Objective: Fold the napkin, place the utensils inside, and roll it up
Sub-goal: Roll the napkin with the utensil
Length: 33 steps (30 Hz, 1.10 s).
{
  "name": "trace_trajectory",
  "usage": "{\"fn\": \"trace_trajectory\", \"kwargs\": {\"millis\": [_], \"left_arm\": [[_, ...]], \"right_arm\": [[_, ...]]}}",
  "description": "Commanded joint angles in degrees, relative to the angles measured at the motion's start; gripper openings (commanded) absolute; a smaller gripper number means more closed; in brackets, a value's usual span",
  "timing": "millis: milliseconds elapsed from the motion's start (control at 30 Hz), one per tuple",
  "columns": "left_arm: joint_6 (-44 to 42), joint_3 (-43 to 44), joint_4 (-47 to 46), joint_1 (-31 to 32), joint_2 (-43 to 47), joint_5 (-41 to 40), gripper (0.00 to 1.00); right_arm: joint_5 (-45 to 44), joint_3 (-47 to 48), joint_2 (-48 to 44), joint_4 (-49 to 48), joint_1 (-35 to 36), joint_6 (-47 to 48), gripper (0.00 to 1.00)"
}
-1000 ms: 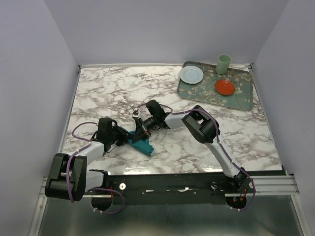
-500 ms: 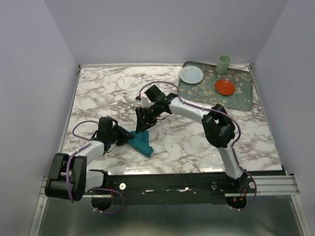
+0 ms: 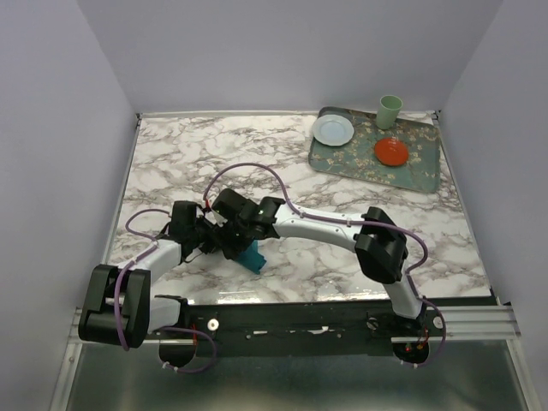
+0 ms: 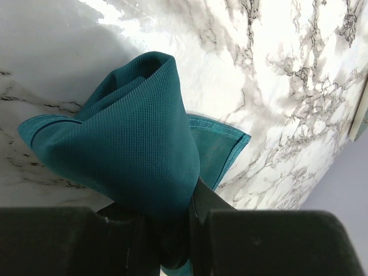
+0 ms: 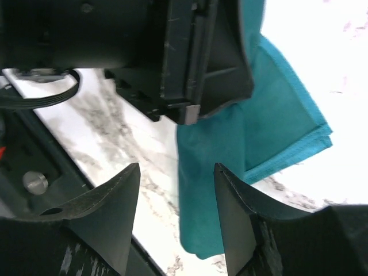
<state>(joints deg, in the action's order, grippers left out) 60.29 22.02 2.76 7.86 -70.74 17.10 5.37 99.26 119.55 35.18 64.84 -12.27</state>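
Napkin (image 4: 132, 144): teal, fine waffle-weave cloth with hemmed edges, bunched into a loose cone-like fold. It lies on the white, grey-veined marble table (image 3: 171, 163), near the front edge and left of centre. Left gripper (image 4: 167, 238) is clamped on one gathered end of the napkin. Right gripper (image 5: 172, 172) crowds in just beside it, black jaws apart with the cloth's edge between them; from above, both grippers hide much of the cloth. Well apart, at the far right corner: patterned grey-green tray (image 3: 415, 171) bearing a white plate (image 3: 332, 130), a red dish (image 3: 390, 151) and a pale green cup (image 3: 390, 111).
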Motion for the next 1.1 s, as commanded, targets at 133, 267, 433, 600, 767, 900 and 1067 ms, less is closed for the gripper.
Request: {"fn": "trace_trajectory", "kwargs": {"millis": [133, 267, 433, 600, 767, 900, 1067], "left_arm": [[-0.61, -0.14, 6.46, -0.12, -3.0, -3.04, 0.0], [-0.35, -0.14, 6.55, -0.12, -3.26, -2.95, 0.0], [-0.09, 0.57, 6.9, -0.12, -3.62, -2.69, 0.0], [-0.53, 0.74, 7.43, -0.12, -3.79, -2.43, 0.0], [-1.67, 0.48, 6.9, -0.12, -4.14, -1.46, 0.0], [-3.33, 1.0, 7.95, -0.12, -4.93, -0.76, 0.0], [-5.8, 2.67, 9.45, -0.12, -6.07, -0.49, 0.0]], "right_arm": [[-12.13, 0.4, 3.41, -4.24, 2.66, 3.39, 0.61], [-12.66, 0.93, 4.64, -4.59, 3.54, 4.36, 0.6], [-13.98, 0.93, 6.31, -4.86, 4.15, 4.54, 0.58], [-18.72, 0.93, 7.89, -5.12, 4.68, 4.71, 0.5], [-21.1, 1.02, 9.56, -5.21, 4.68, 5.24, 0.32], [-22.15, 1.28, 10.53, -5.21, 4.68, 5.86, 0.32], [-22.68, 1.46, 10.8, -5.3, 4.6, 6.82, 0.04]]}}
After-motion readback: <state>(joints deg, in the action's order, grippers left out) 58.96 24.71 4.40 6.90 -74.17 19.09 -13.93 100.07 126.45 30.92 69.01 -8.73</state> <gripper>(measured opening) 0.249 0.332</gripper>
